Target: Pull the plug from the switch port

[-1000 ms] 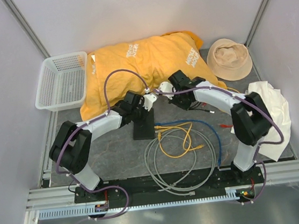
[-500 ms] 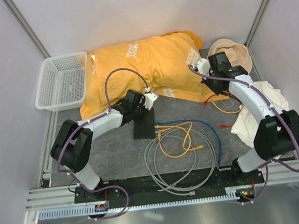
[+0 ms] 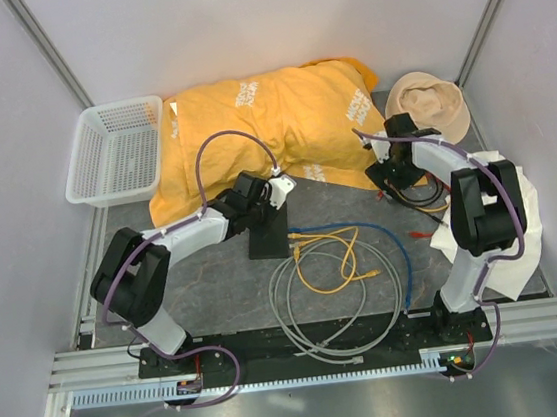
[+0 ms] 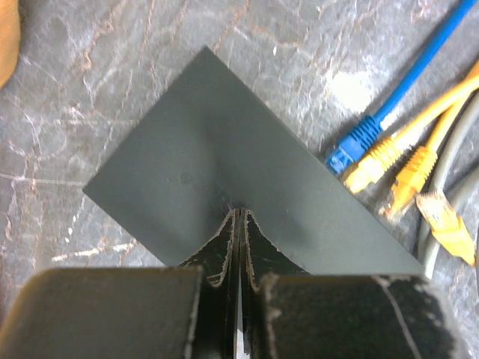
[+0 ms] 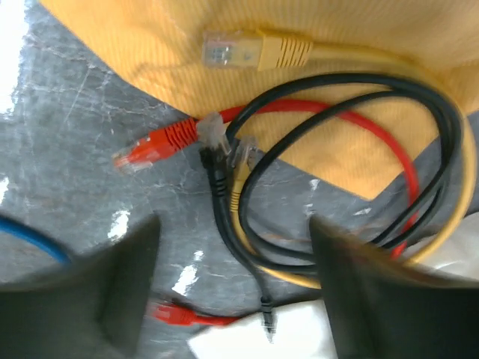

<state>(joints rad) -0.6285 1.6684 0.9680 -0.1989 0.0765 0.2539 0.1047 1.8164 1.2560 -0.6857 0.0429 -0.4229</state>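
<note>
The grey desk [image 3: 218, 296] is carrying a yellow cloth [image 3: 250, 131] along the back. The left tool [image 4: 237, 217], pressed together, is resting its tips on the flat dark switch [image 4: 224, 149] near the middle. A blue plug [image 4: 352, 146] and yellow plugs [image 4: 378, 161] are lying right at the switch's edge; whether any is seated, I cannot tell. The right tool [image 5: 232, 254] is hanging spread, gripping nothing, over a red plug [image 5: 153, 149] and a black plug [image 5: 213, 161] lying loose by the cloth's corner.

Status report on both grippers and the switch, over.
Left gripper shut, tips on the switch. Right gripper open over loose red cable. Blue plug at switch edge; in or out, cannot tell.
</note>
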